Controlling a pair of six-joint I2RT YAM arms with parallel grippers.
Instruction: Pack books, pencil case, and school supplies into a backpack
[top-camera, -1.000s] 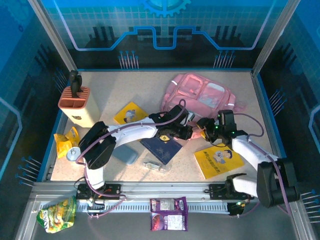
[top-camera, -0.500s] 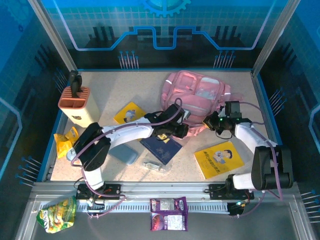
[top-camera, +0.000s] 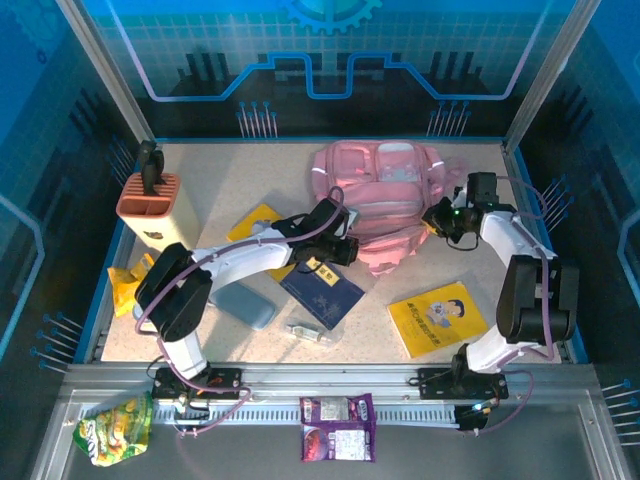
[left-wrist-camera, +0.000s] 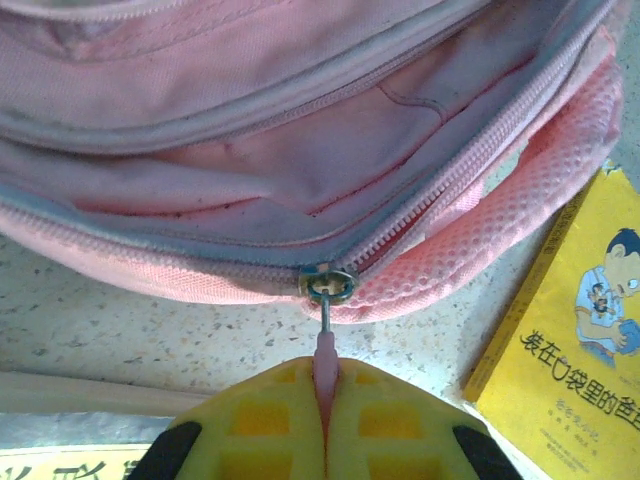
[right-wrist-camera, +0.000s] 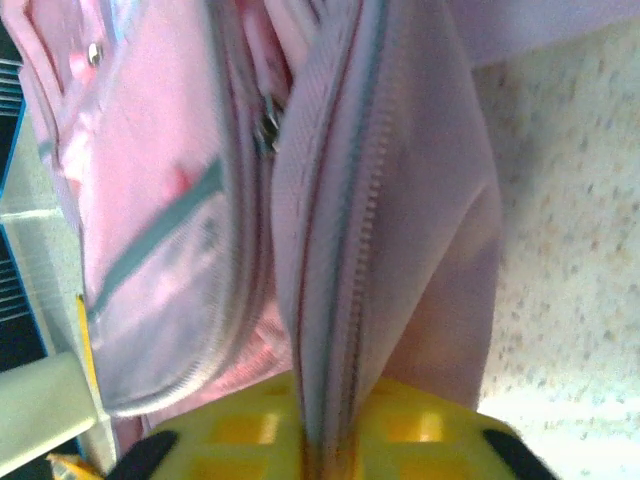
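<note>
The large pink fabric backpack (top-camera: 385, 195) lies at the speckled counter's (top-camera: 230, 180) far centre; left tool (left-wrist-camera: 325, 390) pinches its pink zipper pull (left-wrist-camera: 325, 350), right tool (right-wrist-camera: 322, 440) clamps its zippered edge (right-wrist-camera: 340, 250).

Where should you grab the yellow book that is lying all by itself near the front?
Probably by one of its long edges, coming straight down from above. The yellow book lies flat and thin on the table with nothing touching it, so only an edge gives fingers something to pinch. Tipping that edge up a little first may help.
</note>
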